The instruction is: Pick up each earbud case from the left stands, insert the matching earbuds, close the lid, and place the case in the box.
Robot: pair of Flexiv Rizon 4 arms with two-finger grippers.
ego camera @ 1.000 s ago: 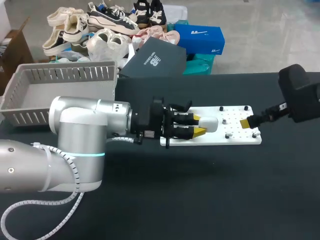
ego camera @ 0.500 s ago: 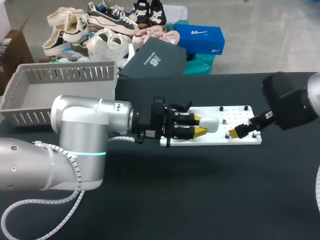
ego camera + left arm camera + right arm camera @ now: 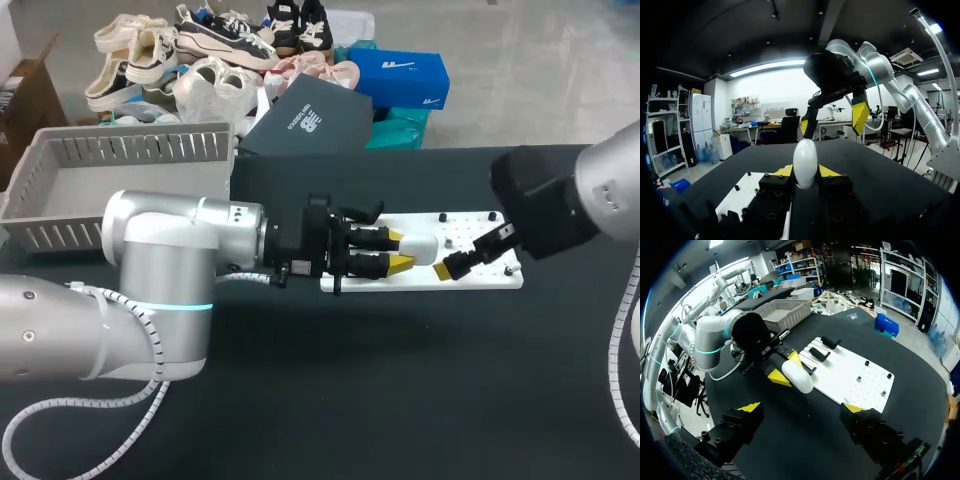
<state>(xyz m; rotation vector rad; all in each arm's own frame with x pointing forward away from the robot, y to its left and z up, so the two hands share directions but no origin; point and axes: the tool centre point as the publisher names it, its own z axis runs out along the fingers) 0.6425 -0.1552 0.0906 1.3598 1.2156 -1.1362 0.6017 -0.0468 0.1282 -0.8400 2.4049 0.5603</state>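
Your bench (image 3: 400,380): black top. White board (image 3: 480,282) lies flat on it, right of middle, with small black pegs (image 3: 441,215) standing on it. Grey slatted basket (image 3: 60,190) sits at far left corner, well apart from board.

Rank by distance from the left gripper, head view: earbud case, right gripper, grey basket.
1. earbud case: held in the left gripper itself, over the white board.
2. right gripper: just beyond the case, on its right side.
3. grey basket: far-left corner of the table.
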